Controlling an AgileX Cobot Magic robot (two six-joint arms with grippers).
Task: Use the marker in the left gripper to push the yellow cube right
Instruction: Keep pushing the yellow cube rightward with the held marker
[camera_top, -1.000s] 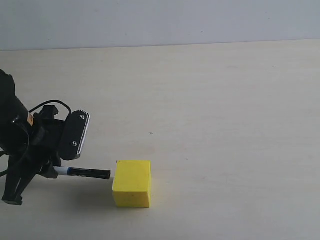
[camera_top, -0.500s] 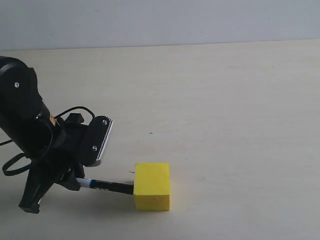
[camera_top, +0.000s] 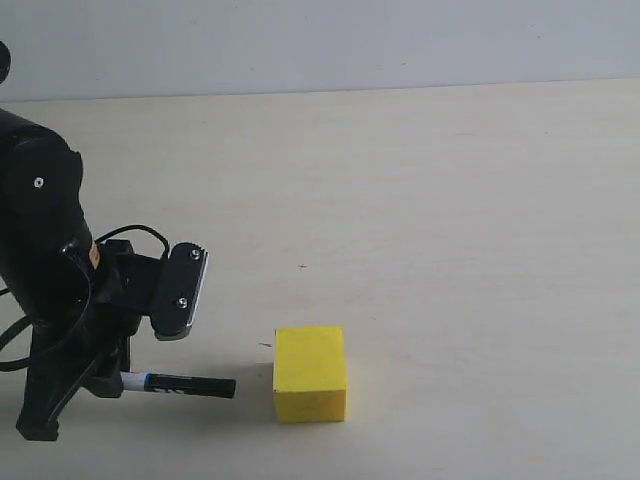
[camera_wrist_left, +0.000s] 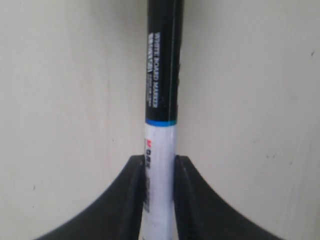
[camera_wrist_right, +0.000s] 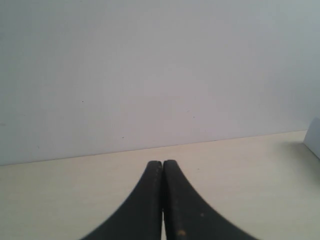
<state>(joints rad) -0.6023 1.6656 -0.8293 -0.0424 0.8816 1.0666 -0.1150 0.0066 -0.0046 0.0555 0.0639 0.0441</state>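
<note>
The left gripper (camera_top: 112, 372) is clamped on the marker (camera_top: 180, 385). In the exterior view it sits well to the left of the yellow cube (camera_top: 310, 372), low over the pale table (camera_top: 450, 250). Its two black fingers pinch the white end of the barrel. The marker lies roughly level, with its black capped end pointing at the cube's left face. The tip is near the cube but not touching, and there's a clear strip of table between them. Can't tell whether the marker actually rests on the table or hangs just above it. The grey screw-studded plate (camera_top: 185, 290) is up and to the left of the cube, above the marker, with a black cable (camera_top: 140, 232) looping over it. The cube itself sits flat on the table towards the near edge, with nothing else beside it.

The left wrist view shows the same grip close up. The left gripper (camera_wrist_left: 159, 165) has a finger (camera_wrist_left: 134, 190) pressed against each side of the white barrel. The marker (camera_wrist_left: 162, 75) runs straight out from there, with a thin blue ring (camera_wrist_left: 160, 122) where the white meets the long black part. The black part carries white lettering that reads "WHITE BOARD MARKER". Behind it is plain table (camera_wrist_left: 65, 100).

In the right wrist view, the right gripper (camera_wrist_right: 162, 167) has its fingers pressed together with nothing between them. It looks out over the table (camera_wrist_right: 60, 195) towards a blank pale wall (camera_wrist_right: 150, 75).
</note>
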